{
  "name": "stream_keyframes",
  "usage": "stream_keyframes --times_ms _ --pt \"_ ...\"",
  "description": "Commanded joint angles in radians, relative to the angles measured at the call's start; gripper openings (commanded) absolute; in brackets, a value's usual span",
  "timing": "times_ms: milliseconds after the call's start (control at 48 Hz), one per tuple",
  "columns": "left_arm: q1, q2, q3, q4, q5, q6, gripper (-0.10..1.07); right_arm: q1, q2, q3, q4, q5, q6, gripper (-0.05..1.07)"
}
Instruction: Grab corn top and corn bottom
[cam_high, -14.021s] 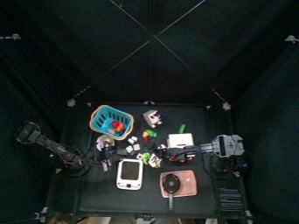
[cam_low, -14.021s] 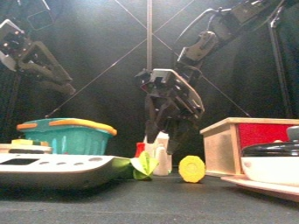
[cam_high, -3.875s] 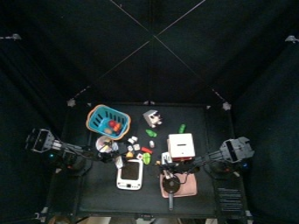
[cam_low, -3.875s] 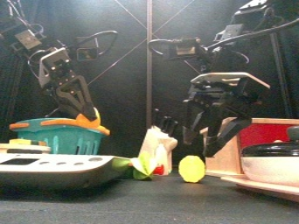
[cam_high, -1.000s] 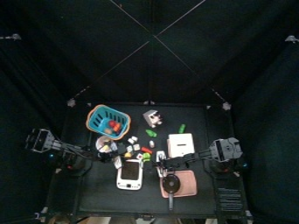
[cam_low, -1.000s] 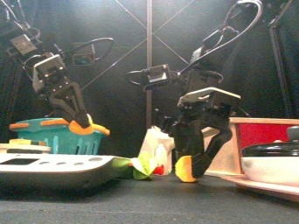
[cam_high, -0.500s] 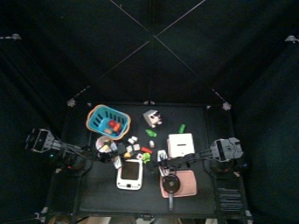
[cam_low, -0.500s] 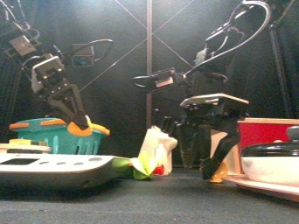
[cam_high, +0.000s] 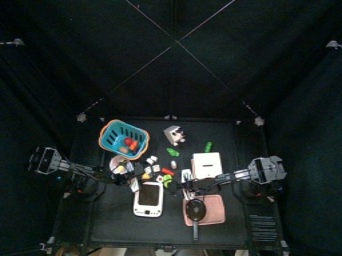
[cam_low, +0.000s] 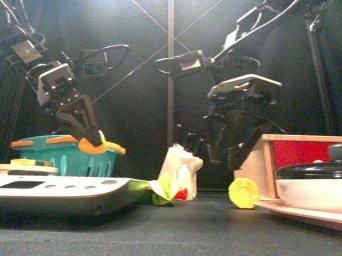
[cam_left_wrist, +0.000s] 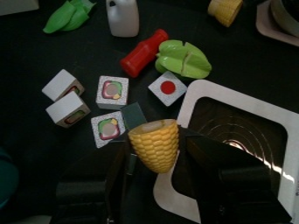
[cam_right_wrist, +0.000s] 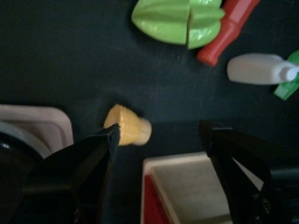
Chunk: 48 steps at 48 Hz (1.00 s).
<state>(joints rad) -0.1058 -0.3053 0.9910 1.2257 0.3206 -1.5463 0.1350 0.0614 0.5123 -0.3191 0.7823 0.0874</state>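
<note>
The corn top (cam_left_wrist: 156, 144), a tapered yellow piece with kernels, sits between the jaws of my left gripper (cam_left_wrist: 163, 162), which is shut on it. In the front view that gripper (cam_low: 83, 138) holds it in front of the teal basket (cam_low: 60, 156). The corn bottom (cam_low: 243, 192), a short yellow piece, lies on the table beside the wooden box (cam_low: 301, 160). My right gripper (cam_low: 230, 155) hangs open just above it, not touching. In the right wrist view the corn bottom (cam_right_wrist: 126, 124) lies close to one fingertip of the right gripper (cam_right_wrist: 158, 131).
A white toy stove stands at the front left and a pan with a lid (cam_low: 314, 188) at the front right. A white bottle (cam_low: 178, 165), a green vegetable (cam_left_wrist: 184, 59), a small red bottle (cam_left_wrist: 143, 51) and picture tiles (cam_left_wrist: 114, 89) crowd the middle.
The right gripper was down around the corn bottom and has risen without it. The corn bottom has slid to the right, toward the box. The left gripper has come down and holds its corn.
</note>
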Motion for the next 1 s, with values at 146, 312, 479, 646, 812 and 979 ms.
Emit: stream_keyframes --times_ms 146,312,479,646,812,979 --pt "0.008 -0.009 -0.012 0.0 0.0 -0.002 0.73 -0.005 -0.009 -0.003 -0.002 0.005 -0.087 1.0" --pt "0.009 -0.009 -0.008 0.0 0.0 -0.002 0.73 -0.005 0.034 -0.005 -0.06 -0.003 -0.11 1.0" --pt "0.011 -0.009 -0.005 0.0 0.0 -0.002 0.73 -0.003 0.072 -0.028 -0.1 -0.032 -0.11 1.0" --pt "0.011 -0.009 -0.003 0.003 0.0 -0.002 0.73 -0.003 0.078 -0.041 -0.098 -0.048 -0.112 0.99" --pt "0.015 -0.009 -0.003 0.002 0.0 -0.002 0.73 -0.003 0.084 -0.052 -0.087 -0.067 -0.114 0.99" --pt "0.015 -0.009 -0.003 0.003 0.0 -0.002 0.73 -0.005 0.104 -0.055 -0.072 -0.078 -0.114 0.95"
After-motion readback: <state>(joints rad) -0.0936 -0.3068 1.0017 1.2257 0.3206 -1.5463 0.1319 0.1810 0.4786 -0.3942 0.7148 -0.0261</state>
